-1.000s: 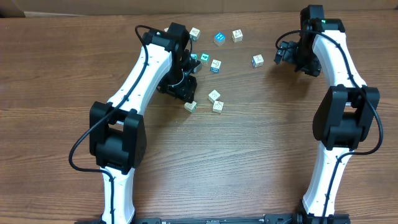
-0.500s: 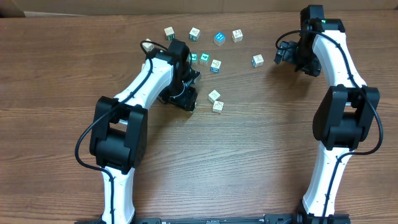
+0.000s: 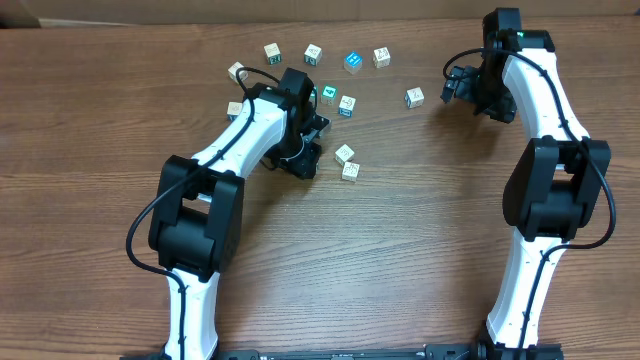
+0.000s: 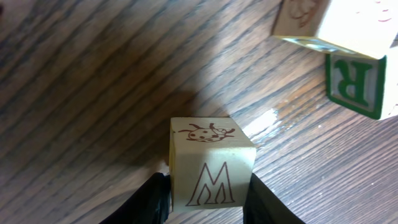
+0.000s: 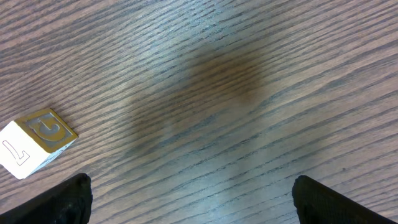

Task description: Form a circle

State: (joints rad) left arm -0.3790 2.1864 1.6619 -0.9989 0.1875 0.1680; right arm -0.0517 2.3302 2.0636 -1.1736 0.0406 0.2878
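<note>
Several small whitish letter cubes, the pieces for the circle, lie scattered across the far middle of the wooden table (image 3: pixel 400 250), among them one at the back (image 3: pixel 313 53), a teal-faced one (image 3: pixel 328 95) and a pair (image 3: pixel 347 162). My left gripper (image 3: pixel 305 160) is just left of that pair, low over the wood. In the left wrist view its fingers sit either side of a cube (image 4: pixel 211 165) with a red M and a ladybird, and my left gripper (image 4: pixel 208 208) is closing on it. My right gripper (image 3: pixel 455 88) hovers open right of a lone cube (image 3: pixel 414 97).
Close to the right of the M cube lie a green R cube (image 4: pixel 357 84) and a pale cube (image 4: pixel 336 25). In the right wrist view, one L cube (image 5: pixel 37 140) rests left of my wide-open right gripper (image 5: pixel 196 205). A bright-blue cube (image 3: pixel 352 61) sits in the back row.
My left arm swung its elbow right, uncovering cubes at the back left. Its gripper slid a little right and narrowed around the M cube. The right arm stayed still.
</note>
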